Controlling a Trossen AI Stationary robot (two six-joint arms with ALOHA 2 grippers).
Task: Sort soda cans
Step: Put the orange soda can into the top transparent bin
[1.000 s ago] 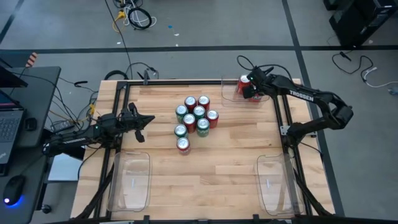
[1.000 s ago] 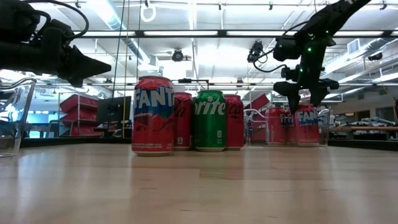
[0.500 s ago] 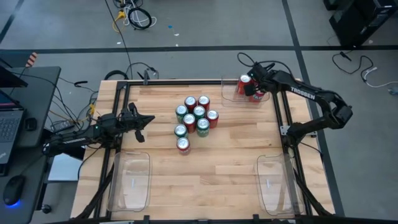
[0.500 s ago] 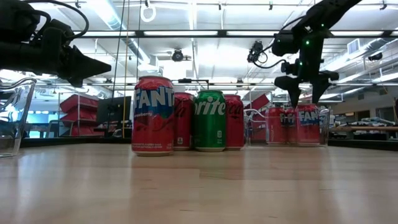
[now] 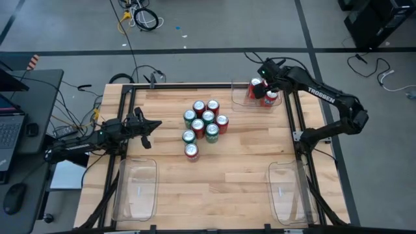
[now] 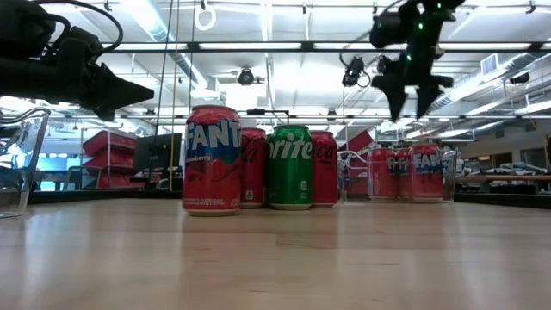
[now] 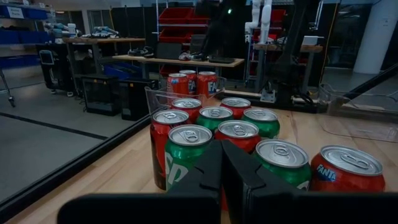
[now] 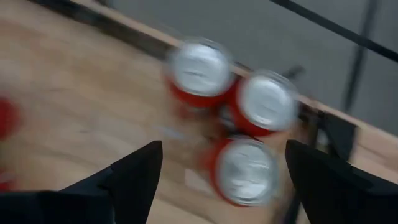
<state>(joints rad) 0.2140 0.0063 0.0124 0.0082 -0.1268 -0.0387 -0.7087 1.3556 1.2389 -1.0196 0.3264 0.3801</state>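
Observation:
Several red and green soda cans point(image 5: 205, 123) stand upright in a cluster at the table's middle, also in the low view point(image 6: 258, 157) and the left wrist view point(image 7: 236, 134). Three red cans point(image 8: 239, 121) stand in the clear bin point(image 5: 242, 99) at the far right corner, also in the low view point(image 6: 405, 172). My right gripper point(image 5: 265, 77) hangs open above those three cans, fingers slanting down, well clear of their tops point(image 6: 410, 112) point(image 8: 222, 149). My left gripper point(image 5: 148, 125) waits shut at the left edge, level, pointing at the cluster point(image 7: 221, 155).
Two clear bins stand at the near edge, one on the left point(image 5: 136, 188) and one on the right point(image 5: 286, 192). Bare wood lies between them and around the cluster. A dark frame rail point(image 5: 195, 85) runs along the table's far edge.
My right gripper has risen from among the red cans in the far right bin, drifting slightly toward the far edge and rolling a little. Its fingers stay apart. The three cans remain standing in the bin.

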